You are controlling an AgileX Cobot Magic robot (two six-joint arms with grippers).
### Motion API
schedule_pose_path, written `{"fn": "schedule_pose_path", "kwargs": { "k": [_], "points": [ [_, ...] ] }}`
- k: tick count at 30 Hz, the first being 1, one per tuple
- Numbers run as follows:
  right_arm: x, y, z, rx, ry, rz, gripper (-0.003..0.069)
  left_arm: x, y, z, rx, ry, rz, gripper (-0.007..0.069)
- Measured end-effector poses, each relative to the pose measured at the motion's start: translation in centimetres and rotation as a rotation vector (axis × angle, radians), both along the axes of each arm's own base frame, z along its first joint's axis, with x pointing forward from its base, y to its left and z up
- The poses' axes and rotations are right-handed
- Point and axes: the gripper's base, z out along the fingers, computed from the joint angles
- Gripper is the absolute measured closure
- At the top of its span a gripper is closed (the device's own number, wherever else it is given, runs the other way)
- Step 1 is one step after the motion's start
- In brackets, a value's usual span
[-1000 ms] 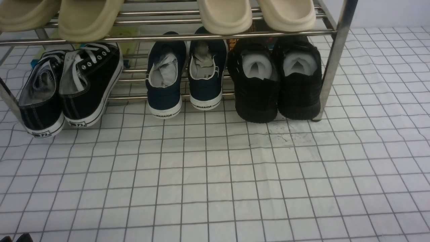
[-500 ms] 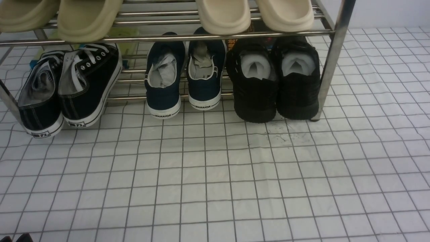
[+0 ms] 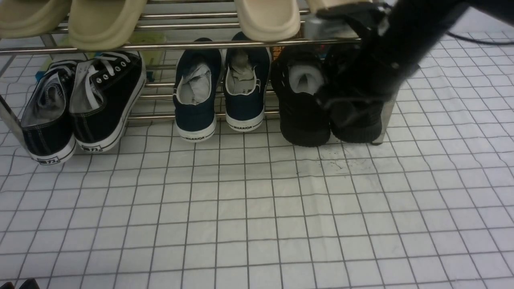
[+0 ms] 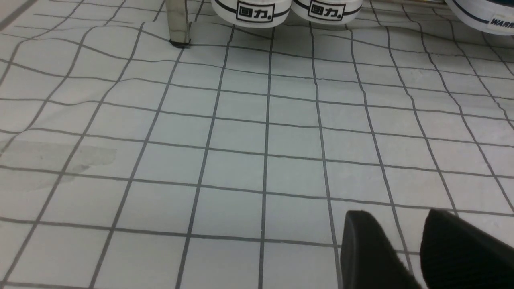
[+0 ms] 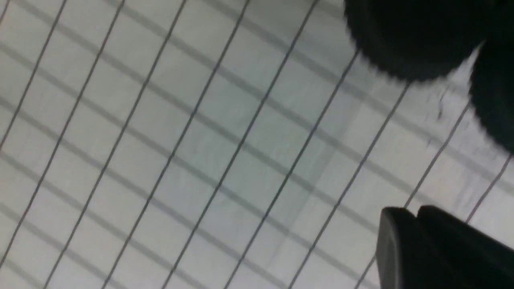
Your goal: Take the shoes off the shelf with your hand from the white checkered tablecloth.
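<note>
The black knit shoes stand side by side at the right end of the chrome shelf's (image 3: 200, 43) lower tier, heels toward me: the left one (image 3: 305, 116) shows white stuffing, the right one (image 3: 357, 130) is partly hidden. My blurred right arm (image 3: 385, 52) reaches down from the upper right across the right shoe; its fingertips are lost against the black there. In the right wrist view the right gripper (image 5: 415, 212) is shut and empty above the white checkered tablecloth (image 3: 257, 208), apart from both heels (image 5: 409, 40). My left gripper (image 4: 395, 214) is open and empty, low over the cloth.
Navy WARRIOR sneakers (image 3: 219, 92) sit mid-shelf and black canvas sneakers with white laces (image 3: 80, 108) at the left. Beige slippers (image 3: 267, 18) lie on the upper tier. The shelf's right post (image 3: 387, 120) stands beside the black shoes; its left post (image 4: 177, 20) shows in the left wrist view.
My right arm has swung into the front view from the upper right and now covers the right black shoe. The shoes and left gripper have not moved.
</note>
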Motion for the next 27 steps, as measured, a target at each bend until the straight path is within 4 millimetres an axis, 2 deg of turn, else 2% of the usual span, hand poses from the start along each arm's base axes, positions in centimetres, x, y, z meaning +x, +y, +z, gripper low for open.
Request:
{"fn": "schedule_pose_path", "kwargs": {
  "k": [3, 5, 7, 10, 13, 18, 27],
  "points": [
    [1.2, 2.9, 1.2, 0.011, -0.090, 0.005, 0.0484, 0.0, 0.0, 0.0, 0.000, 0.000, 0.000, 0.0384],
    [1.7, 3.8, 1.2, 0.011, -0.113, 0.010, 0.0448, 0.0, 0.0, 0.0, 0.000, 0.000, 0.000, 0.0384],
    [2.7, 5.2, 0.2, -0.013, -0.131, 0.014, 0.0369, 0.0, 0.0, 0.0, 0.000, 0.000, 0.000, 0.0384],
    [3.5, 5.8, -1.3, -0.051, -0.125, 0.014, 0.0279, 0.0, 0.0, 0.0, 0.000, 0.000, 0.000, 0.0384],
    [3.8, 5.8, -1.8, -0.071, -0.123, 0.011, 0.0225, 0.0, 0.0, 0.0, 0.000, 0.000, 0.000, 0.0384],
    [4.1, 5.6, -1.9, -0.099, -0.143, 0.004, 0.0200, 0.0, 0.0, 0.0, 0.000, 0.000, 0.000, 0.0384],
    [5.7, 6.2, -6.2, -0.190, -0.100, 0.004, 0.0200, 0.0, 0.0, 0.0, 0.000, 0.000, 0.000, 0.0384]
  ]
}}
